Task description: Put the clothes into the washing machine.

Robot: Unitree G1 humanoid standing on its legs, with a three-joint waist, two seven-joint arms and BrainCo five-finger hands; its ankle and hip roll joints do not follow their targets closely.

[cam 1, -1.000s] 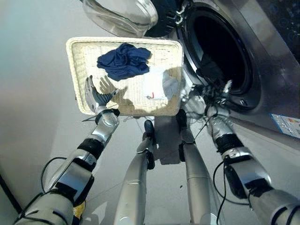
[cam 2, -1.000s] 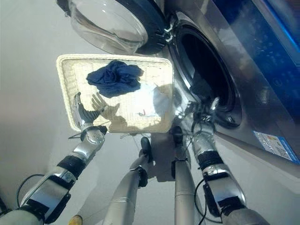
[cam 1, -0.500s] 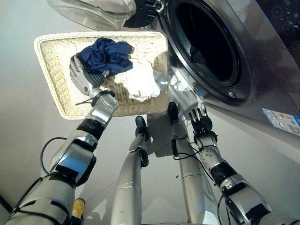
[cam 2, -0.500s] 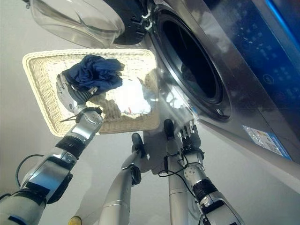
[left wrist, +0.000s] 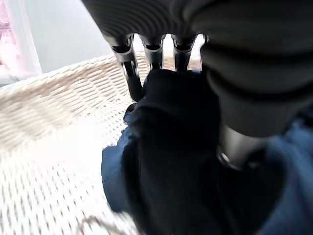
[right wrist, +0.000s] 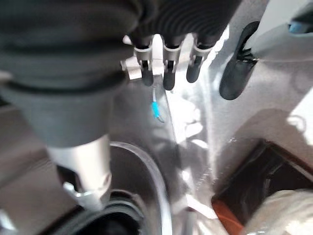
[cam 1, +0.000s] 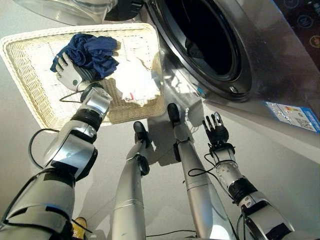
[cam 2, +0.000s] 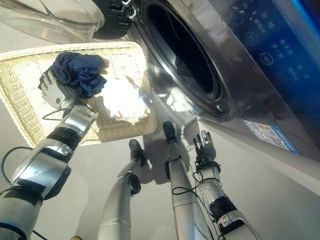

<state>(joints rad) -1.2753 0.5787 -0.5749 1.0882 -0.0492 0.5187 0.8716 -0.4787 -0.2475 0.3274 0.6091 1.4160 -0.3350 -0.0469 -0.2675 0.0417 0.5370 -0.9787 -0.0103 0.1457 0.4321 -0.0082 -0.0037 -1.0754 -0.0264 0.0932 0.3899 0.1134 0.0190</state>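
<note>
A crumpled dark blue garment (cam 1: pixel 89 49) lies at the back of a cream wicker basket (cam 1: pixel 30 85) on the floor. A white garment (cam 1: pixel 132 81) lies beside it, nearer the washing machine. My left hand (cam 1: pixel 70 76) is in the basket, pressed against the blue garment (left wrist: pixel 166 147) with fairly straight fingers (left wrist: pixel 131 73) and the thumb sunk into the cloth. The machine's round drum opening (cam 1: pixel 200 35) stands open and dark. My right hand (cam 1: pixel 215 133) hangs below the machine's front with spread fingers (right wrist: pixel 167 73) and holds nothing.
The machine's glass door (cam 1: pixel 65 10) is swung open above the basket's far edge. The steel front panel (cam 1: pixel 280 65) runs along the right and carries a label (cam 1: pixel 290 112). A dark shape (cam 1: pixel 192 48) sits inside the drum. Grey floor surrounds the basket.
The view has shifted. My left hand has moved deeper into the basket, up against the blue garment. My right hand has come down from the drum's rim to below the front.
</note>
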